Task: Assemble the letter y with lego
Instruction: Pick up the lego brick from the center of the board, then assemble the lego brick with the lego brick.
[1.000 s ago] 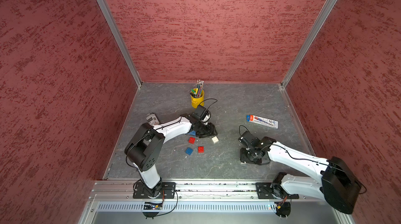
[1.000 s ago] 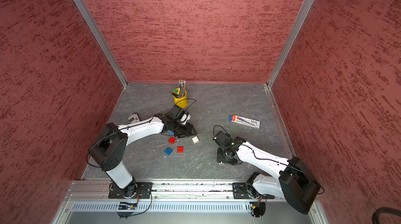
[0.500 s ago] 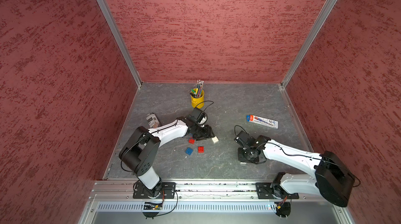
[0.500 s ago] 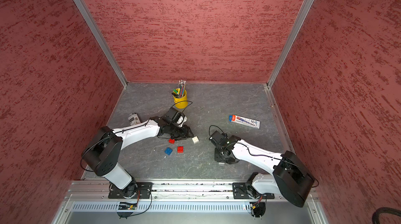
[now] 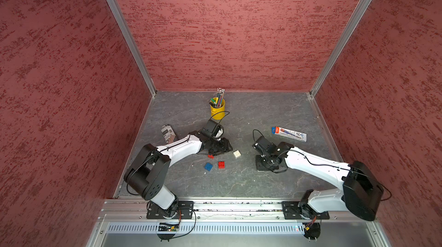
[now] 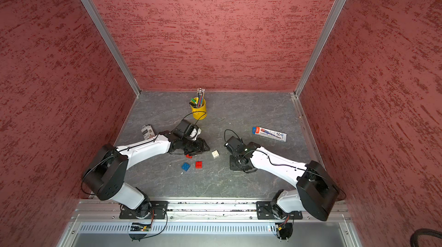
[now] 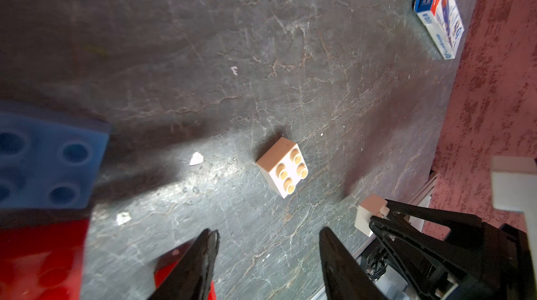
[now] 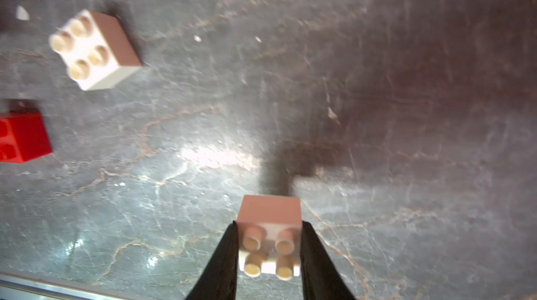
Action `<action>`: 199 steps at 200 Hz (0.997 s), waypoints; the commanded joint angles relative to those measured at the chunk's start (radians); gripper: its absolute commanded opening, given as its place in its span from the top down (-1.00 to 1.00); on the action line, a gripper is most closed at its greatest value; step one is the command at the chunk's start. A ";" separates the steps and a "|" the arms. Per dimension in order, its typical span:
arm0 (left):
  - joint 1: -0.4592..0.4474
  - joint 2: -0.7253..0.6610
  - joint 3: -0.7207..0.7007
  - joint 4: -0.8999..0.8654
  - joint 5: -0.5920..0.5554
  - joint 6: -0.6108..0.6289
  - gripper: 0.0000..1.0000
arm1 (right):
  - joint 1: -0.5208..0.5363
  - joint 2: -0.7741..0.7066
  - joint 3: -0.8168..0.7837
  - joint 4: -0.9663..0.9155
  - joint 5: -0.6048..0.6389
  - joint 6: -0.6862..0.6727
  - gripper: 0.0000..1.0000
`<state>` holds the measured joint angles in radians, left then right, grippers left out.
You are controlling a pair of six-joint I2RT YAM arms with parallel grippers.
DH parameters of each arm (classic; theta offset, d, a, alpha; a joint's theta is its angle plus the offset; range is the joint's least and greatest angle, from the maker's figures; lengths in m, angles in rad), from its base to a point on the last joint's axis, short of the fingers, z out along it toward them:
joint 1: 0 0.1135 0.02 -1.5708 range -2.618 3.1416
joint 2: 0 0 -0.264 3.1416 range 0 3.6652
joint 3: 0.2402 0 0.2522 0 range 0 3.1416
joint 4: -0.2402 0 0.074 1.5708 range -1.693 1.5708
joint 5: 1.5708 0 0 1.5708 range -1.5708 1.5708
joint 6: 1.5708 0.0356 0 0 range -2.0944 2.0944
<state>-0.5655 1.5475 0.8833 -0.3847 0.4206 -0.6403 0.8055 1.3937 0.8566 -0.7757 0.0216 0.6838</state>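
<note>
R gripper [image 8: 269,226] has just snapped shut, now pinching a white square brick [image 8: 270,211] low over the table [image 5: 263,181], right of the loose pieces. Pickup done, carry to the build next, prob. L gripper [image 7: 267,231]: jaws spread, nothing btwn.

Count:
- 2 arms
- 1 pencil cup [image 5: 217,108]
- 1 carton [image 5: 289,134]
- 6 bricks:
  - longer blue brick [image 7: 43,162]
  - blue square brick [image 5: 208,166]
  - loose red brick [image 5: 221,164]
  - part-hidden red brick [image 5: 210,156]
  - loose white brick [image 5: 237,154]
  - the held one

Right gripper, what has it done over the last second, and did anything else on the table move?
The right gripper has shut on a white square studded plastic brick, gripping its two sides. The left gripper stays open, its arm shifted slightly. The loose white square brick, red square brick and blue square brick lie where they were.
</note>
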 commanded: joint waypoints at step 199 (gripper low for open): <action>0.181 -0.314 -0.210 0.013 0.064 -0.055 -0.19 | 0.000 0.408 0.453 -0.038 -0.128 -0.384 0.44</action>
<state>-0.3962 1.2430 0.6842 -0.3740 0.4728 -0.7029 0.8062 1.7840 1.2709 -0.8017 -0.0803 0.3130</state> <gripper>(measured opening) 0.594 0.331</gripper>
